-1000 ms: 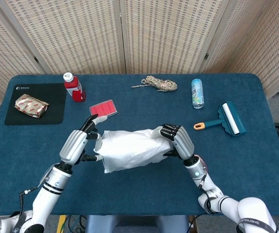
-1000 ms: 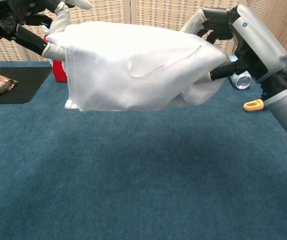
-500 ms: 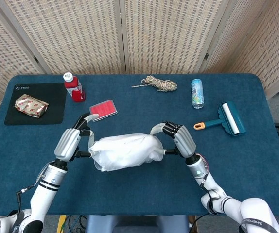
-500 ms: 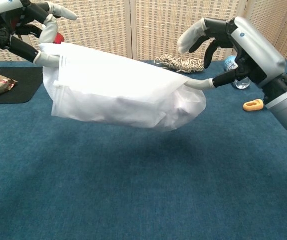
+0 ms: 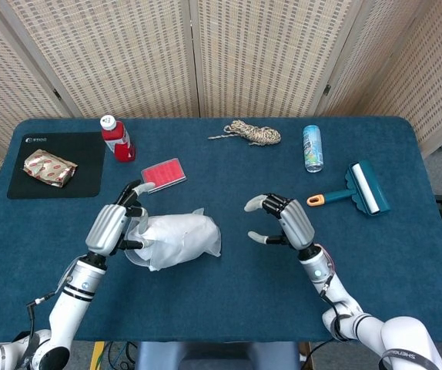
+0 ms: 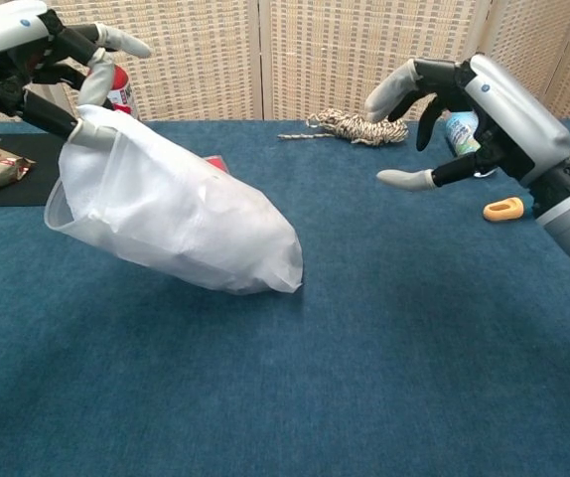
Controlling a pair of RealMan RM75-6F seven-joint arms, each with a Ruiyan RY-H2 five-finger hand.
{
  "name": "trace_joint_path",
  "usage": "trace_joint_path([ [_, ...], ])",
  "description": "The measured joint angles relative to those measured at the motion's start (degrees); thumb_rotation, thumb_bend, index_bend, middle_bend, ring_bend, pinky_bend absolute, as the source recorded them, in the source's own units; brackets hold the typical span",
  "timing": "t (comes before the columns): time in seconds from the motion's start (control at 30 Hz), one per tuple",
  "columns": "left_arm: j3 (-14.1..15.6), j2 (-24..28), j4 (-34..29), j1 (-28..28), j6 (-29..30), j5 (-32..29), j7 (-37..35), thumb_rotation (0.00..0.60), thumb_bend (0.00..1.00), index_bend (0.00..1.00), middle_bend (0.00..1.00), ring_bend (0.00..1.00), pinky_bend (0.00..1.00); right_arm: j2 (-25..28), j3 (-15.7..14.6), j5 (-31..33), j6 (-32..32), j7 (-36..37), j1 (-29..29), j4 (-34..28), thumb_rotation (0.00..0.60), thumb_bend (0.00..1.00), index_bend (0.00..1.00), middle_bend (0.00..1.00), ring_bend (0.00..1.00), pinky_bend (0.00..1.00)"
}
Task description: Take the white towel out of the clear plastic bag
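The clear plastic bag (image 5: pixel 176 240) (image 6: pixel 181 221) with the white towel inside hangs slanted from my left hand (image 5: pixel 114 228) (image 6: pixel 37 62), which pinches its open rim. The bag's far end touches the blue table near the middle. The towel fills the bag and shows only as white folds through the plastic. My right hand (image 5: pixel 285 221) (image 6: pixel 469 104) hovers to the right of the bag, apart from it, fingers spread and holding nothing.
Behind the bag lie a red card (image 5: pixel 163 172), a red bottle (image 5: pixel 116 138) and a wrapped snack (image 5: pixel 49 168) on a black mat. A rope coil (image 5: pixel 250 133), a can (image 5: pixel 312 147) and a teal lint roller (image 5: pixel 359 190) sit at the back right.
My right hand let go of the bag's right end and opened. The bag dropped from stretched between both hands to hanging from the left hand alone, its free end on the table.
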Motion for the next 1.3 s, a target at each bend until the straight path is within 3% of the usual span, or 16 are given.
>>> trace_joint_path([
  [0.17, 0.3, -0.2, 0.4, 0.1, -0.1, 0.1, 0.3, 0.6, 0.27, 0.79, 0.16, 0.05, 0.29, -0.1, -0.2, 0.3, -0.6, 0.5, -0.5, 0.9, 0.6, 0.01, 0.4, 0.4, 0.36, 0.56],
  [0.5, 1.0, 0.3, 1.1, 0.2, -1.0, 1.4, -1.5, 0.6, 0.53, 0.78, 0.16, 0.05, 0.29, -0.4, -0.6, 0.2, -0.8, 1.0, -0.9, 1.8, 0.6, 0.01, 0.4, 0.4, 0.36, 0.56],
  [0.97, 1.8, 1.3, 1.2, 0.8, -1.7, 1.5, -2.0, 0.6, 0.65, 0.79, 0.16, 0.05, 0.31, 0.6, -1.5, 0.3, -4.5, 0.5, -0.8, 0.0, 0.6, 0.01, 0.4, 0.36, 0.31, 0.48],
  [1.3, 2.8, 1.3, 2.4, 1.5, -2.1, 1.5, -2.7, 0.6, 0.65, 0.8, 0.16, 0.05, 0.31, 1.4, -2.2, 0.2, -8.7, -1.3, 0.4, -4.0, 0.6, 0.0, 0.4, 0.34, 0.28, 0.45],
])
